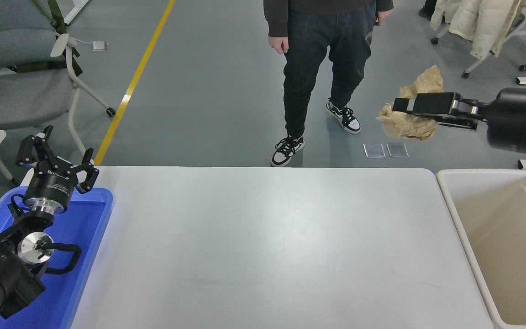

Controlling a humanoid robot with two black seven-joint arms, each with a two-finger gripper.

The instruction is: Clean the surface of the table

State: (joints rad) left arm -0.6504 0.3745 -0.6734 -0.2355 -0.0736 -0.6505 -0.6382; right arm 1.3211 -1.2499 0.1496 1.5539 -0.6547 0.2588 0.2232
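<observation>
The right tool (407, 107) grips a crumpled brown paper wad (409, 123), raised high beyond the counter's (263, 246) far right corner. The white counter fills the middle, between a blue tray (85, 237) and a beige bin (500, 246). Best swing the wad over the bin's middle before letting go. The left tool (55, 153) sits parked over the tray, fingers spread. Its lettering is unreadable.
</observation>
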